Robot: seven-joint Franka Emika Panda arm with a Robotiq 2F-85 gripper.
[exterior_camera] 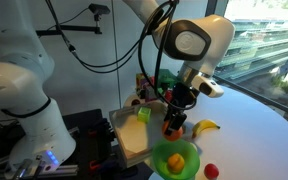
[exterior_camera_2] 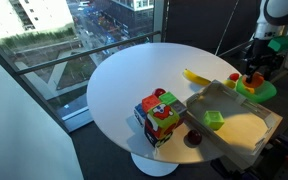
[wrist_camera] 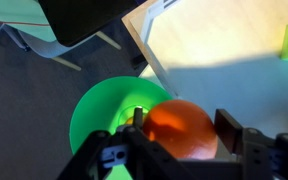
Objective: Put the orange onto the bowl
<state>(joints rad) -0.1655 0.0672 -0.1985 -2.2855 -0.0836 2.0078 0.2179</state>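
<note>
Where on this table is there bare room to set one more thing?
The wide white table stretch on the window side of the banana and toy cube is bare. Crowded: around the bowl, where the gripper holds the orange.

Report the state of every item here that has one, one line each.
end effector: shut on the orange, above the bowl.
orange: gripped between the fingers, lifted, not yet in the bowl.
bowl: upright beside the tray.
banana: lying on the table, untouched.
tray: flat, holding a green cube.
</note>
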